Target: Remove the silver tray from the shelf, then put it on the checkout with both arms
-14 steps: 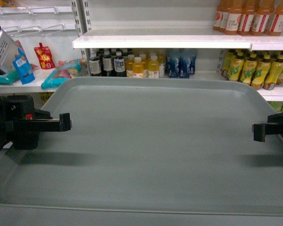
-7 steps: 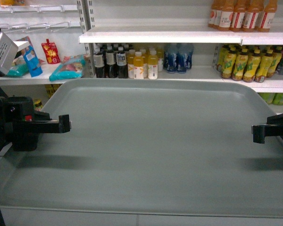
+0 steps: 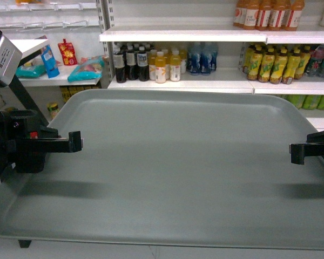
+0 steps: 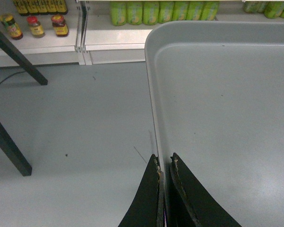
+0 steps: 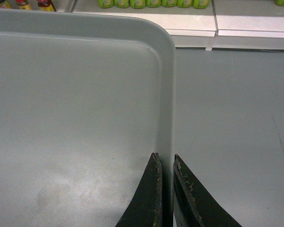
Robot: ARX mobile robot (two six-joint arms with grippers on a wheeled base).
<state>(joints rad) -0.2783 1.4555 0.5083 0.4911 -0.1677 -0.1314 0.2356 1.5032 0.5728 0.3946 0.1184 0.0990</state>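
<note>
Silver tray [image 3: 173, 162] held level in the air, clear of shelf [image 3: 183, 35], long axis left-right. Left end effector [image 4: 164, 163] clamps its left rim, right end effector [image 5: 165, 163] its right rim.

The tray [image 3: 173, 167] fills most of the head view, held level between two black grippers. The left gripper [image 3: 75, 141] reaches in over its left rim, the right gripper [image 3: 296, 152] over its right rim. Behind it stand white shelves [image 3: 183, 35] with rows of bottles [image 3: 162, 62], and snack packets [image 3: 86, 69] lie on the left.
</note>
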